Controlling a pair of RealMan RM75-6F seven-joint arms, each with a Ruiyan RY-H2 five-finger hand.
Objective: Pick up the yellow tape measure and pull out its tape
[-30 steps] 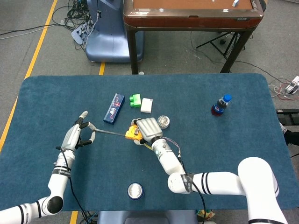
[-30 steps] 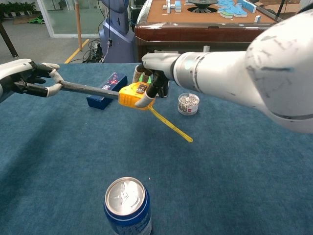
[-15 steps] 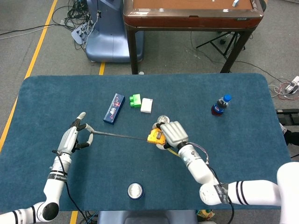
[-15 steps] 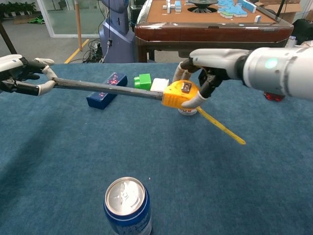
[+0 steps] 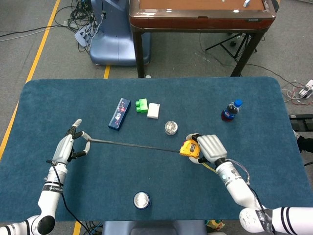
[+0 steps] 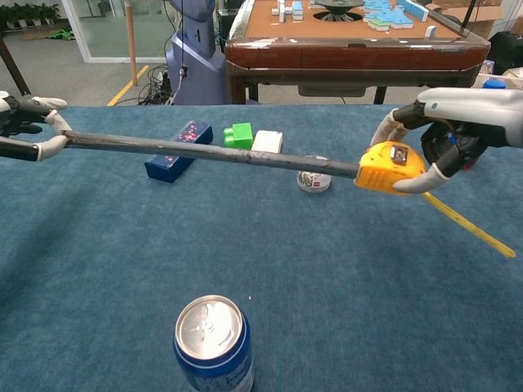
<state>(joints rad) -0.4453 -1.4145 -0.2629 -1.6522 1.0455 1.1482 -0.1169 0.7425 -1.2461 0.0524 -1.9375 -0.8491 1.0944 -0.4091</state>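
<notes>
Yellow tape measure (image 5: 189, 147) — gripped by the right hand (image 5: 209, 148), raised above the blue surface (image 5: 244, 98). Its dark tape (image 6: 212, 153) runs leftward, roughly level, to the left hand (image 5: 68, 147), whose fingertips pinch the tape's end. Further extension, by judgement, lies along this axis. A small round tin (image 5: 170, 128) holds something too small to identify — the can (image 6: 212, 339) is closed.
</notes>
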